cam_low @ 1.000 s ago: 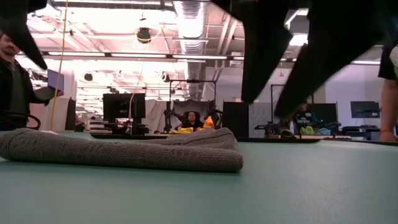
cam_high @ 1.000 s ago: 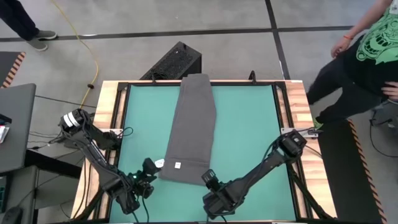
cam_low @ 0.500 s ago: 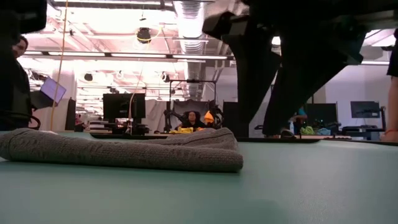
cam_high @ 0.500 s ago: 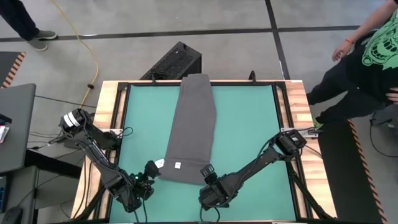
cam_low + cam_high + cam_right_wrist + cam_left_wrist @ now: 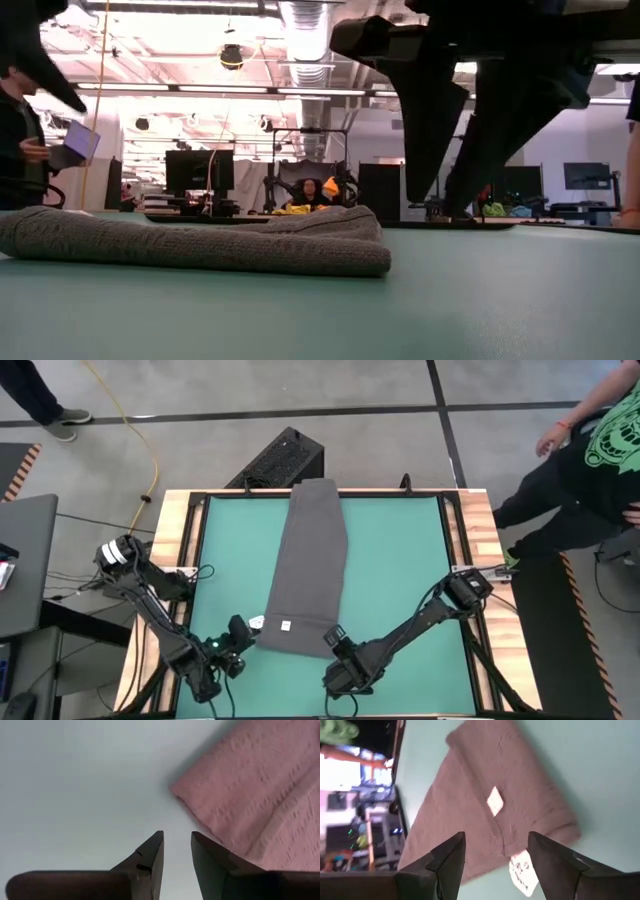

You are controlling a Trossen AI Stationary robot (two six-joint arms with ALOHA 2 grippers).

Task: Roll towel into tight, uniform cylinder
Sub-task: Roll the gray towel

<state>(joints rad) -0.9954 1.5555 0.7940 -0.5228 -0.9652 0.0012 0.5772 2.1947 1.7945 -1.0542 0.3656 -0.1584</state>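
On teal mat (image 5: pixel 400 560), towel (image 5: pixel 308 565) lay flat w/ both grippers at its near end, L (image 5: pixel 238 628) spread wide, R (image 5: pixel 333 635) slightly apart.

Towel (image 5: pixel 308 570): soft, nubbly cloth (matt); mat (image 5: pixel 400 560) smooth; frame (image 5: pixel 484 540) bare wood.

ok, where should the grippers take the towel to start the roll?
Probably the short near edge of the towel, one corner each. It lies flat as a long folded strip running away from the arms. Left gripper sits open by the tagged corner, right gripper at the other; come in low from the near side.
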